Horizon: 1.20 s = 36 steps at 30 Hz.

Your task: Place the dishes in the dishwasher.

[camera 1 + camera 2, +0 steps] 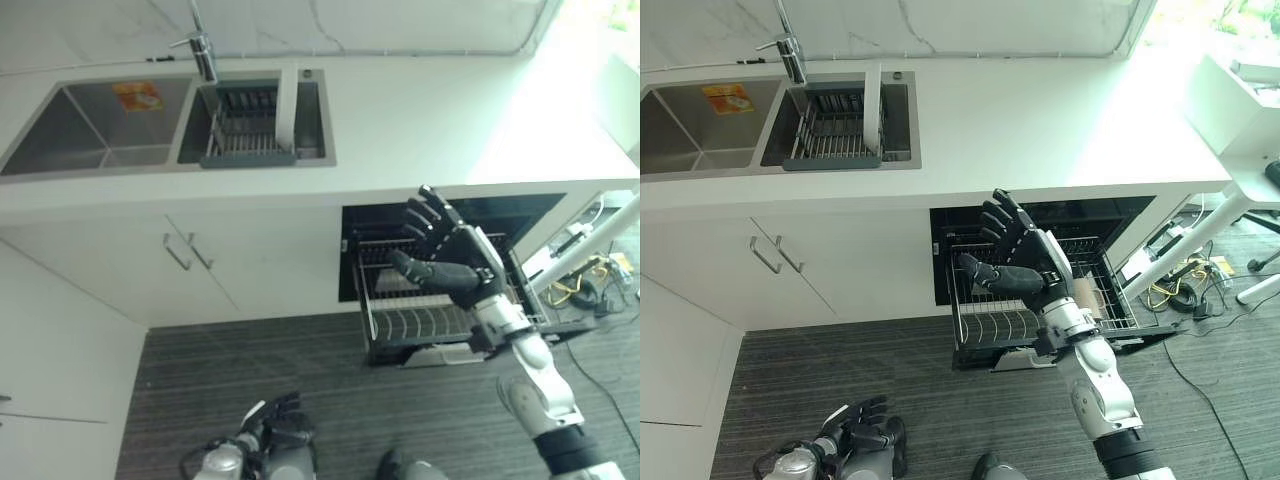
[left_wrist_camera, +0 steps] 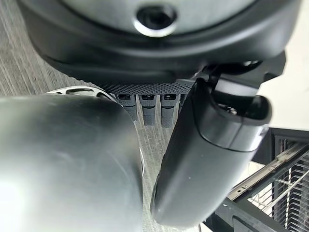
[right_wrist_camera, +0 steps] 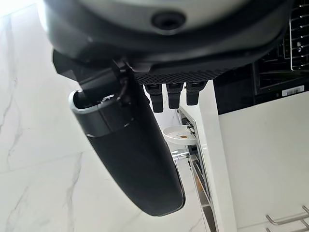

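A white plate [image 1: 287, 105] stands on edge in a dark drying rack [image 1: 245, 130] in the right basin of the sink; the right wrist view shows the plate [image 3: 179, 134] far past the fingers. Below the counter the dishwasher is open, its wire rack [image 1: 1010, 325] pulled out over the floor. My right hand [image 1: 455, 260] is raised in front of that rack, fingers spread, open and holding nothing. Its thumb [image 3: 130, 145] sticks out straight. My left hand [image 1: 275, 425] hangs low near the floor, fingers relaxed and empty, with the dishwasher rack [image 2: 280, 183] off to its side.
A tap [image 1: 200, 45] stands behind the sink, and the left basin [image 1: 90, 130] carries an orange sticker. Cabinet doors with bar handles [image 1: 185, 250] are left of the dishwasher. A white table leg [image 1: 590, 245] and yellow cables [image 1: 580, 280] lie to the right.
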### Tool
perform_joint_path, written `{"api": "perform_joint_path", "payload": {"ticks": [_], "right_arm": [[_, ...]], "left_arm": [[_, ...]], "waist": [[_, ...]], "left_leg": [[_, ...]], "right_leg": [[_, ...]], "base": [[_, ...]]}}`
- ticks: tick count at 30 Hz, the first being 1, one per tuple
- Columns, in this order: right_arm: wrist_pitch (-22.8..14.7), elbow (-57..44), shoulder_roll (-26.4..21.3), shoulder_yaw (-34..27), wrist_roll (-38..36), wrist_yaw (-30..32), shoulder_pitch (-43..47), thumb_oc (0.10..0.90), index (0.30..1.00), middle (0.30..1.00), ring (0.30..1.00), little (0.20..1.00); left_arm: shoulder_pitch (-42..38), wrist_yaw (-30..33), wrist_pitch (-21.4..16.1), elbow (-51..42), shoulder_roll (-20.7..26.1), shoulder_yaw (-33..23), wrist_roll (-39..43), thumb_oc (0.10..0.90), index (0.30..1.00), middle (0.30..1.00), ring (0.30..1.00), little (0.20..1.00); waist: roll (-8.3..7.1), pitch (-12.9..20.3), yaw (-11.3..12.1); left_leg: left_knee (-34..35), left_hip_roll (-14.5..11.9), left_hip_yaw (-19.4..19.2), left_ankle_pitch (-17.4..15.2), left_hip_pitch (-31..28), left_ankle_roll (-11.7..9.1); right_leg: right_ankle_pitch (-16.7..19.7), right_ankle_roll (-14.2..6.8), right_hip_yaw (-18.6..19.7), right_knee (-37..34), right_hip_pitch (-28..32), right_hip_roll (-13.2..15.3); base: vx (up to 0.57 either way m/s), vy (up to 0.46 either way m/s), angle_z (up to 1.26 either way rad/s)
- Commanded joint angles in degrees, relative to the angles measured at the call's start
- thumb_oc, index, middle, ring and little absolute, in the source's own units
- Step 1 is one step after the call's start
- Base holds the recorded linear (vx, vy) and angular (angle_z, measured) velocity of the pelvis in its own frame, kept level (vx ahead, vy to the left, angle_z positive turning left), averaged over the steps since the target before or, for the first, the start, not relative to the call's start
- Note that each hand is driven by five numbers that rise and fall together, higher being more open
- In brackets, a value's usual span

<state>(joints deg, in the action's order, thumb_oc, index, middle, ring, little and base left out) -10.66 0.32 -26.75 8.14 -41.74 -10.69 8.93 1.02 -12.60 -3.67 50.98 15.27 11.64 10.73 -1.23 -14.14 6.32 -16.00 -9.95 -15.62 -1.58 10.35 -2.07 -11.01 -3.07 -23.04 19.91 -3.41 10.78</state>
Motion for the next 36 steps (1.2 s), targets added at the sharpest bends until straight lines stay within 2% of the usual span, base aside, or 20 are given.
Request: {"api": "perform_joint_path", "payload": {"ticks": [1, 5, 9, 10, 12, 14, 17, 18, 21, 23, 24, 25, 27, 28, 29, 31, 33, 34, 36], "right_arm": [[-5.25, -5.11, -1.68, -5.09, -1.9, -0.6, 2.63, 0.8, 0.9, 0.9, 0.9, 0.9], [-5.58, -4.78, -0.6, -4.57, -1.25, -0.73, 2.03, 0.8, 0.9, 0.9, 0.9, 0.9], [-6.02, -4.4, 0.82, -4.43, 0.39, -0.03, 0.67, 0.8, 0.9, 0.9, 0.9, 0.9], [-2.8, -0.31, 1.37, -5.62, -2.8, -1.18, 0.91, 0.8, 0.9, 0.9, 0.9, 0.9], [-2.61, -0.19, 1.47, -4.86, -3.93, -2.09, 1.87, 0.8, 0.9, 0.9, 0.9, 0.9], [-1.89, -1.5, 2.01, -4.82, -4.2, -2.35, 1.06, 0.8, 0.9, 0.9, 0.9, 0.9], [-1.29, -1.82, 2.15, -4.6, -3.95, -2.03, 0.65, 0.8, 0.9, 0.9, 0.9, 0.9], [-1.63, -1.01, 2.1, -4.37, -3.5, -1.71, 0.87, 0.8, 0.9, 0.9, 0.9, 0.9], [-2.6, -0.13, 2.42, -4.08, -2.93, -2.24, 1.18, 0.8, 0.9, 0.9, 0.9, 0.9], [-2.98, 0.13, 3.32, -3.56, -1.18, -3.09, 1.56, 0.8, 0.9, 0.9, 0.9, 0.9], [-3.19, 0.1, 3.28, -3.34, 0.33, -2.85, 1.5, 0.8, 0.9, 0.9, 0.9, 0.9], [-3.34, 0.04, 2.83, -3.36, 0.63, -2.64, 1.34, 0.8, 0.9, 0.9, 0.9, 0.9], [-3.91, -0.13, 2.14, -3.51, 0.3, -2.22, 1.16, 0.8, 0.9, 0.9, 0.9, 0.9], [-4.3, -0.89, 1.37, -4.18, -0.21, -1.65, 0.75, 0.8, 0.9, 0.9, 0.9, 0.9], [-4.21, -1.37, 1.29, -4.86, -0.74, -1.15, 0.34, 0.8, 0.9, 0.9, 0.9, 0.9], [-4.18, -2.18, 1.79, -6.06, -1.65, -0.09, -0.63, 0.8, 0.9, 0.9, 0.9, 0.9], [-4.73, -3.22, 3.13, -7.05, -1.17, 0.98, -1.81, 0.8, 0.9, 0.9, 0.9, 0.9], [-4.79, -3.32, 3.29, -7.12, -0.96, 1.13, -1.94, 0.8, 0.9, 0.9, 0.9, 0.9], [-5.14, -3.15, 4.5, -7.36, -0.16, 1.11, -2.06, 0.8, 0.9, 0.9, 0.9, 0.9]], "left_arm": [[6.15, 0.19, -2.02, -2.36, -1.24, 4.55, -1.4, 0.8, 0.9, 0.9, 0.9, 0.9], [7.06, 3.11, -3.87, -4.85, -0.4, 3.68, -1.04, 0.8, 0.9, 0.9, 0.9, 0.9], [8.65, 5.27, -3.69, -8.1, -0.13, 2.16, -1.72, 0.8, 0.9, 0.9, 0.9, 0.9], [4.47, 4.18, 14.08, 9.83, -1.77, -6.56, 7.43, 0.8, 0.9, 0.9, 0.9, 0.9], [4.74, 4.69, 12.58, 12.29, -2.12, -9.06, 9.9, 0.8, 0.9, 0.9, 0.9, 0.9], [4.59, 4.05, 11.68, 13.73, -1.58, -11.08, 8.86, 0.8, 0.9, 0.9, 0.9, 0.9], [4.59, 4.34, 10.91, 13.9, -1.47, -11.61, 8.24, 0.8, 0.9, 0.9, 0.9, 0.9], [4.58, 4.87, 9.86, 14.02, -1.63, -11.18, 8.08, 0.8, 0.9, 0.9, 0.9, 0.9], [4.66, 4.77, 9.44, 13.45, -1.77, -10.62, 7.0, 0.8, 0.9, 0.9, 0.9, 0.9], [4.59, 4.83, 9.73, 12.94, -1.99, -10.16, 7.41, 0.8, 0.9, 0.9, 0.9, 0.9], [4.54, 4.76, 9.75, 13.37, -2.12, -10.24, 7.41, 0.8, 0.9, 0.9, 0.9, 0.9], [4.49, 4.77, 9.72, 13.81, -2.23, -10.34, 6.94, 0.8, 0.9, 0.9, 0.9, 0.9], [4.32, 4.84, 9.21, 14.61, -2.32, -10.4, 5.51, 0.8, 0.9, 0.9, 0.9, 0.9], [4.13, 4.84, 7.91, 15.82, -2.47, -10.44, 5.18, 0.8, 0.9, 0.9, 0.9, 0.9], [3.93, 5.41, 7.82, 16.13, -2.61, -10.51, 5.48, 0.8, 0.9, 0.9, 0.9, 0.9], [4.0, 6.59, 7.94, 16.28, -2.92, -10.5, 4.03, 0.8, 0.9, 0.9, 0.9, 0.9], [4.63, 7.83, 7.07, 15.91, -3.01, -9.68, 1.34, 0.8, 0.9, 0.9, 0.9, 0.9], [4.64, 8.03, 7.14, 15.9, -2.98, -9.63, 1.04, 0.8, 0.9, 0.9, 0.9, 0.9], [5.05, 9.83, 7.44, 16.41, -2.76, -8.69, 0.93, 0.8, 0.9, 0.9, 0.9, 0.9]], "waist": [[0.61, 2.13, -0.11], [0.98, 2.27, 0.32], [1.51, 2.58, 0.82], [1.76, 3.18, -2.59], [1.98, 3.58, -2.22], [1.86, 3.57, -2.41], [1.39, 3.34, -2.74], [0.18, 2.51, -2.65], [0.1, 1.45, -2.41], [1.68, 1.38, -2.48], [3.08, 1.65, -2.56], [3.74, 1.85, -2.54], [4.22, 2.22, -2.55], [4.1, 2.55, -2.62], [4.03, 2.85, -2.88], [3.69, 2.98, -2.83], [3.29, 3.18, -2.4], [3.25, 3.19, -2.34], [3.6, 3.54, -1.92]], "left_leg": [[-1.19, -3.47, 0.14, -1.98, 1.51, -3.48], [-1.19, -3.39, 0.14, -2.0, 1.49, -3.5], [-1.19, -2.99, 0.71, -2.17, 1.4, -3.51], [-1.19, 3.38, 2.84, -6.25, -5.07, 1.6], [-1.19, 3.55, 4.17, -5.95, -5.22, 1.12], [-1.19, 3.52, 4.21, -5.74, -5.85, 0.81], [-1.19, 3.84, 2.83, -5.85, -7.21, 0.82], [-1.19, 5.45, 1.8, -3.08, -8.91, 0.55], [-2.65, 5.44, 3.89, 0.15, -7.72, -0.46], [-1.19, 2.56, 5.82, 2.67, -5.66, -2.06], [-1.19, -0.6, 7.49, 4.33, -2.93, -3.62], [-1.19, -2.47, 8.66, 4.98, -1.16, -4.39], [-1.19, -3.94, 9.88, 5.05, 0.58, -5.02], [-1.19, -3.99, 10.67, 2.91, 0.82, -4.91], [-1.19, -3.5, 9.73, 0.87, 0.14, -4.43], [-1.19, -2.02, 8.53, -1.15, -1.31, -3.6], [-1.19, 1.89, 8.45, -3.59, -2.38, -0.64], [-1.19, 2.26, 8.39, -3.83, -2.5, -0.34], [-1.19, 4.85, 7.48, -5.45, -3.4, 2.04]], "right_leg": [[-0.2, -4.05, -0.71, -2.72, 4.62, 1.15], [-0.52, -3.86, -0.77, -2.72, 4.98, 0.87], [-0.73, -3.73, -0.76, -2.72, 5.21, 0.72], [8.67, -5.22, 2.19, -2.72, 0.59, -0.97], [5.67, -3.73, 2.02, -2.72, 2.07, -2.26], [3.6, -2.68, 1.79, -2.72, 2.84, -2.51], [2.6, -1.8, 1.55, -2.72, 3.14, -1.93], [1.89, -0.61, 2.39, -2.72, 3.99, -0.84], [1.79, -0.2, 4.16, -2.72, 4.63, -1.13], [1.6, -0.94, 5.1, -2.72, 4.76, -1.95], [1.1, -1.46, 4.99, -2.72, 5.08, -2.35], [0.8, -1.82, 4.97, -2.72, 5.3, -2.12], [0.55, -2.29, 4.87, -2.72, 5.47, -1.52], [0.62, -3.08, 4.85, -2.72, 5.72, 0.04], [0.97, -3.67, 4.42, -2.72, 5.83, 1.04], [1.48, -4.42, 4.3, -2.72, 6.63, 2.8], [3.49, -5.36, 5.69, -2.72, 6.6, 5.04], [3.77, -5.43, 5.8, -2.72, 6.59, 5.29], [7.61, -5.29, 5.51, -2.72, 6.67, 6.88]], "base": [[0.02, -0.04, -0.09], [0.0, -0.057, 0.0], [-0.01, -0.044, 0.03], [0.1, -0.076, 0.0], [0.17, -0.129, 0.08], [0.15, -0.158, 0.31], [0.1, -0.102, 0.18], [0.1, -0.057, 0.05], [0.09, 0.07, 0.1], [0.12, 0.337, -0.1], [0.12, 0.463, -0.17], [0.13, 0.488, -0.12], [0.11, 0.436, -0.09], [0.13, 0.507, -0.15], [0.12, 0.474, -0.17], [0.09, 0.397, -0.09], [0.09, 0.408, 0.08], [0.07, 0.337, 0.06], [0.07, 0.378, 0.04]]}}
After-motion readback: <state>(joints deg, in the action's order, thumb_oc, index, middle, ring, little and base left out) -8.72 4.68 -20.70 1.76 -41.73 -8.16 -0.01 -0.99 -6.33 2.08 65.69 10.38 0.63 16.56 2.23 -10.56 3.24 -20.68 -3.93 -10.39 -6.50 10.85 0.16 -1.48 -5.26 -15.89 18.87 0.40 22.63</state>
